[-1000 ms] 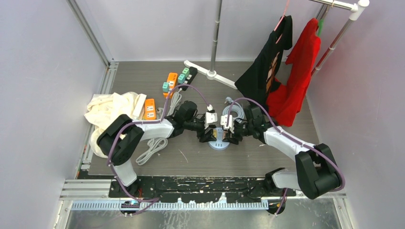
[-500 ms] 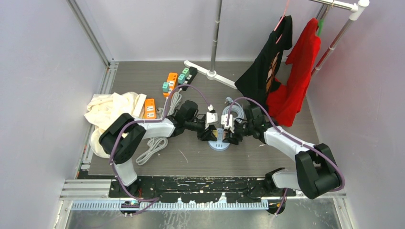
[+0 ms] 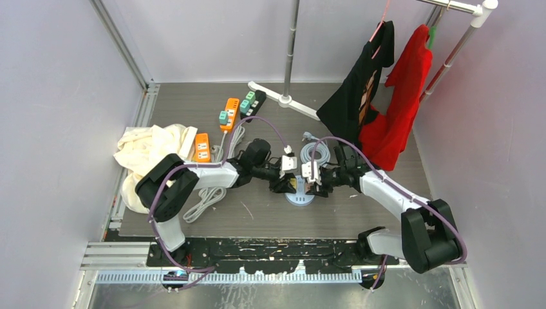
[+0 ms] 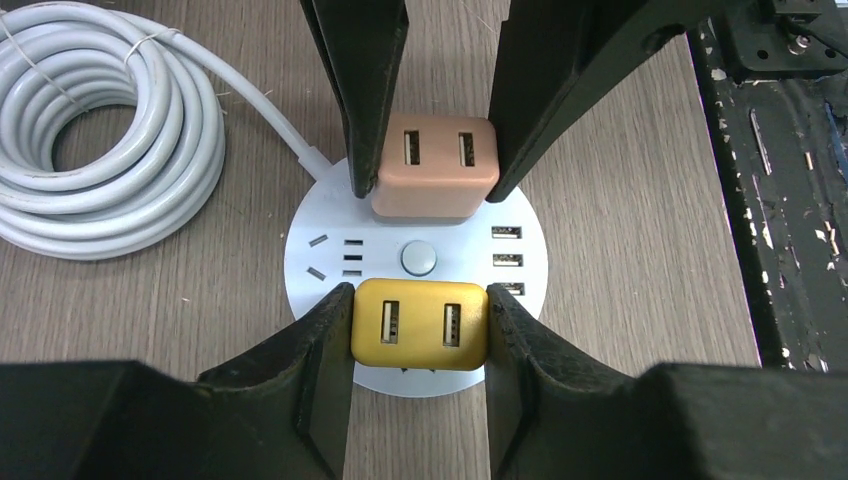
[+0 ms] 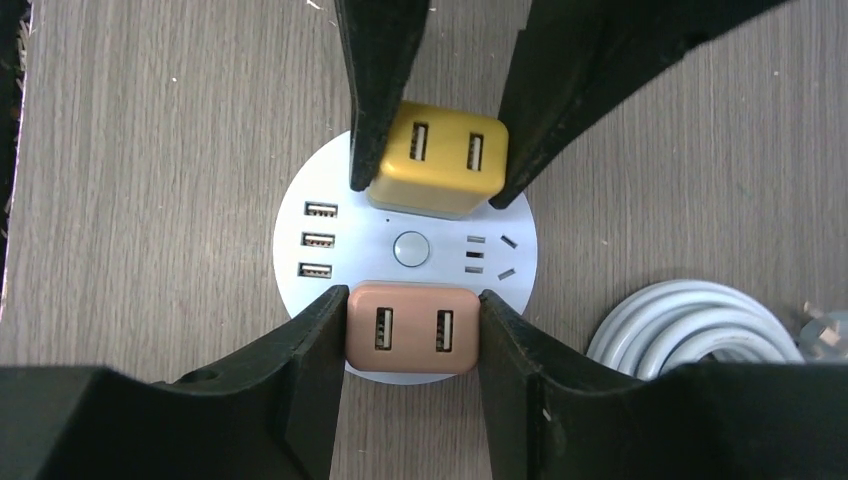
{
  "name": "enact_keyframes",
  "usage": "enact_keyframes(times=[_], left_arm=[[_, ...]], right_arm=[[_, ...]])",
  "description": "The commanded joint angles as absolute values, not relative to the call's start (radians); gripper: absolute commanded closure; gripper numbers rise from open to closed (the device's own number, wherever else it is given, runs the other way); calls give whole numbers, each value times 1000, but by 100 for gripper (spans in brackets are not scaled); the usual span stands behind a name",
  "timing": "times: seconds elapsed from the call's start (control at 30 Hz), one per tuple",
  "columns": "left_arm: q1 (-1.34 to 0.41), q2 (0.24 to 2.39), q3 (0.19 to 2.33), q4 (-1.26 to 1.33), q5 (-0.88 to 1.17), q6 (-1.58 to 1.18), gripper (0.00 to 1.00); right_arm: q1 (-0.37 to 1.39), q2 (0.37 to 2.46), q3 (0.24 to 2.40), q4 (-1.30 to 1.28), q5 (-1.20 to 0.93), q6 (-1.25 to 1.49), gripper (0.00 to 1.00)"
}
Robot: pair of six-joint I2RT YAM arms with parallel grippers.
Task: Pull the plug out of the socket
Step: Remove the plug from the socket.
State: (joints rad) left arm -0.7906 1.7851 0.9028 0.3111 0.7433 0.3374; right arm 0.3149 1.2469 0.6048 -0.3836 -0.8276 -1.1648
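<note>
A round white socket (image 4: 330, 270) lies flat on the wooden table, with a yellow plug (image 4: 420, 325) and a pink plug (image 4: 435, 165) standing in it. My left gripper (image 4: 420, 305) is shut on the yellow plug, both fingers pressed to its sides. From the opposite side, my right gripper (image 5: 412, 310) is shut on the pink plug (image 5: 412, 328). The right wrist view has the yellow plug (image 5: 440, 160) across the socket (image 5: 350, 240). From above, both grippers meet over the socket (image 3: 301, 198), which they partly hide.
The socket's coiled white cable (image 3: 317, 153) lies just behind it. Orange power strips (image 3: 230, 111) and a black strip (image 3: 256, 100) sit at the back left, next to a cream cloth (image 3: 151, 151). A clothes rack holds a black shirt (image 3: 360, 90) and a red shirt (image 3: 402, 96).
My left gripper's jaws have closed onto the yellow plug. Both grippers have shifted slightly nearer and to the right over the socket. The right gripper's grip is unchanged.
</note>
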Motion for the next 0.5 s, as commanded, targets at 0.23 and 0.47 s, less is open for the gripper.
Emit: enact_keyframes(times=[0.23,0.47], left_arm=[[-799,1828,856,268,666,315,100],[-799,1838,864,221,662,334,100]], right_arm=[[295,1266,646,-259,-843,-1024,99],[236,1205,634,-590,-879,-1329,99]])
